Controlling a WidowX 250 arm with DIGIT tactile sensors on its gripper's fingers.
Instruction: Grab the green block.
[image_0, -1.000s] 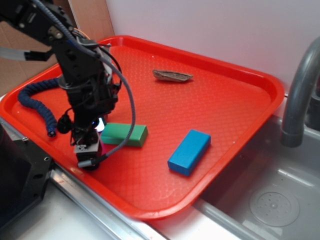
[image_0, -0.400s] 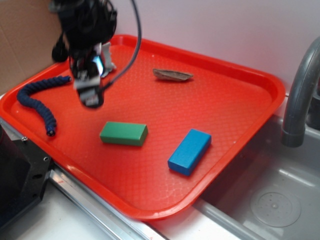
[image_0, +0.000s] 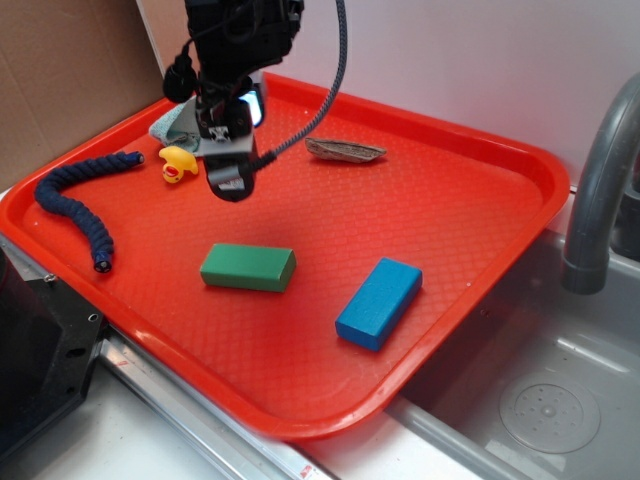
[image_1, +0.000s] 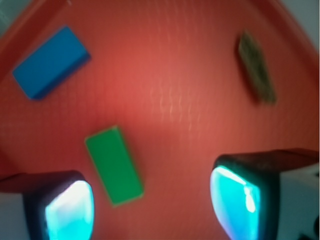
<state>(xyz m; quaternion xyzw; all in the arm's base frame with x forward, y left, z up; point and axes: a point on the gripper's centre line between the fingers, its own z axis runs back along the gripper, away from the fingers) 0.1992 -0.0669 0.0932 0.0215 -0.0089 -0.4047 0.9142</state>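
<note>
Two blocks lie flat on the red tray (image_0: 480, 215), and we see the green block (image_0: 247, 267) toward the tray's near left part, with the blue block (image_0: 379, 302) near it at about 4 o'clock, the two apart. In the wrist view the green block (image_1: 114, 165) sits low in the frame between the two fingertips, closer to the left one, and it touches neither; the blue block (image_1: 51, 62) lies up at about 11 o'clock from it.

Our gripper (image_0: 230, 165) hangs above the tray, up at roughly 12 o'clock from the green block and clear of it. Its jaws stand wide apart with nothing held between them; both fingertips (image_1: 69, 209) glow cyan at the bottom of the wrist picture.

At about 2 o'clock from the gripper in the exterior view rests a flat brownish-grey object (image_0: 345, 150), which we cannot identify. A small yellow duck (image_0: 179, 163) sits just left of the gripper, with a pale teal cloth (image_0: 172, 125) behind it. A dark blue segmented snake-like toy (image_0: 77, 205) curves along the tray's left side. A grey faucet (image_0: 598, 190) rises at the right, over a metal sink (image_0: 540, 400).
</note>
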